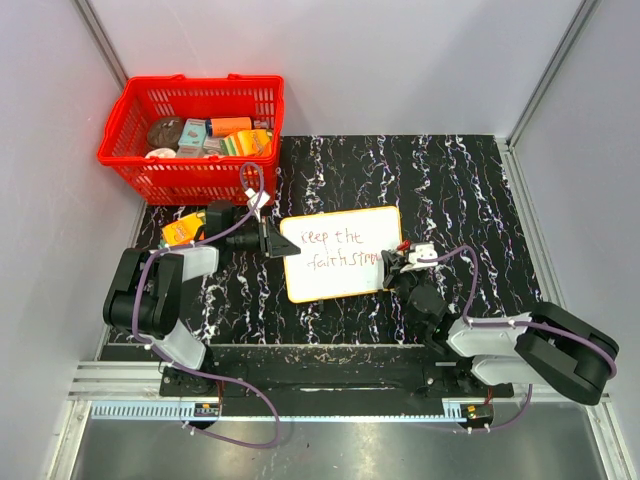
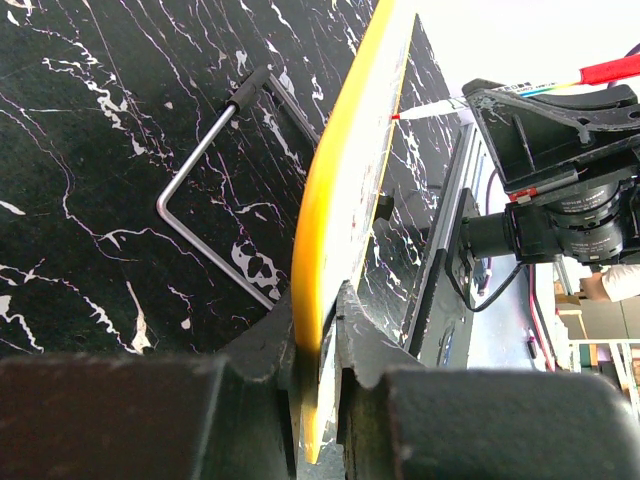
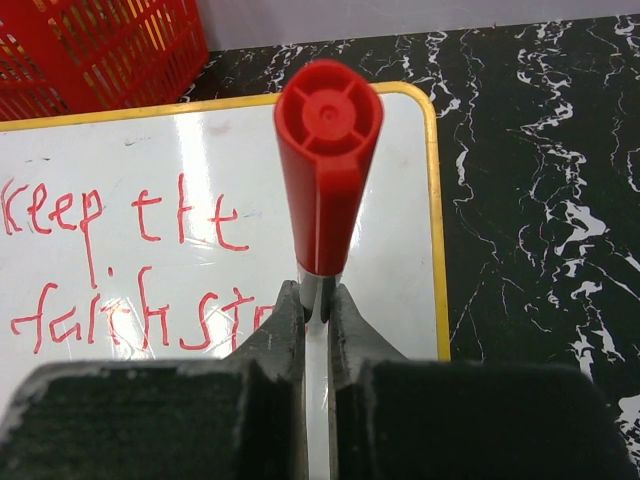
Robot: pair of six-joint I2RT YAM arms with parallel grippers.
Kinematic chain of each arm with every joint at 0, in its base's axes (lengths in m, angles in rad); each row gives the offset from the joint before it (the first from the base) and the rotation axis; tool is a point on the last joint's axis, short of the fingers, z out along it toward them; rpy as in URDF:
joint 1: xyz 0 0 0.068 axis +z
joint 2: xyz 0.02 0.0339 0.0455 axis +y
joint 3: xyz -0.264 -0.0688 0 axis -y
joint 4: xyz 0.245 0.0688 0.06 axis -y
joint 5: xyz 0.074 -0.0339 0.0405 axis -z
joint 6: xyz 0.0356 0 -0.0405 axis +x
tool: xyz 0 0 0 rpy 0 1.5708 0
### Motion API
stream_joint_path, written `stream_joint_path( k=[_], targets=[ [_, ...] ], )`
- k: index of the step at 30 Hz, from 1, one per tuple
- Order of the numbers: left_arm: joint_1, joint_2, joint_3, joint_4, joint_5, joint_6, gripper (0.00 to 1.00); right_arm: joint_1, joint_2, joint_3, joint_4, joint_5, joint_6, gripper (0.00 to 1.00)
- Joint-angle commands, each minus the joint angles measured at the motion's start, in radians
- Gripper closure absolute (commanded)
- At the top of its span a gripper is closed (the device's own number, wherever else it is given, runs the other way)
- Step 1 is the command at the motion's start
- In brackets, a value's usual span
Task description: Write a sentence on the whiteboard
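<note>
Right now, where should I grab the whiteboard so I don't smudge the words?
Pinch the whiteboard by the thin yellow rim at its left end, coming from the left. It's slim, clear of the writing, and the left fingers clamp it there.

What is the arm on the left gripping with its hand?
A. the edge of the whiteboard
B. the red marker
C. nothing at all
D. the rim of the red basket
A: the left hand is clamped on the yellow edge of the whiteboard, while the red marker sits in the right hand.
</note>
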Motion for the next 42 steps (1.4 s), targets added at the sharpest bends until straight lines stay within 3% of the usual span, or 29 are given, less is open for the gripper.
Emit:
stream_joint_path(
  k=[1,42],
  targets=[
    [0.031,0.032,-0.006,-0.042,-0.206,0.105,1.0,0.009,-0.028,-0.012,-0.045,-0.013,0.033,1.0],
    [0.031,0.043,-0.003,-0.045,-0.196,0.11,1.0,0.007,0.041,0.088,-0.012,0.134,-0.061,1.0]
  ],
)
